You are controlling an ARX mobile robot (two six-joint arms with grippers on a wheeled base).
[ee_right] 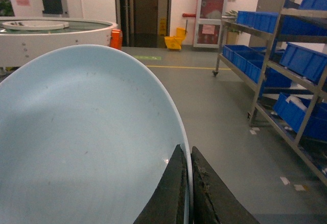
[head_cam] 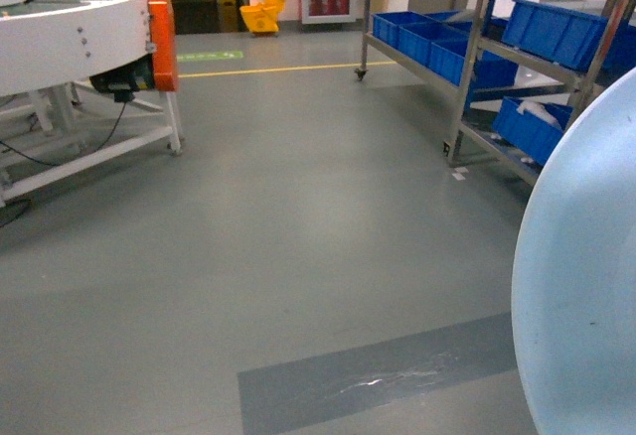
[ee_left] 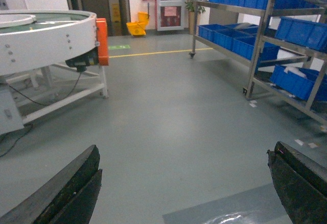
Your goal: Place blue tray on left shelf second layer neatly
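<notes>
Grey floor [head_cam: 298,236]; blue tray [ee_right: 82,142] pinched.

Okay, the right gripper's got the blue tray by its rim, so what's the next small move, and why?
Probably drive the base forward and right toward the steel rack. The right gripper is clamped on the blue tray rim, the left gripper is open and empty, and open floor separates the robot from the rack, so it looks out of reach for placing.
</notes>
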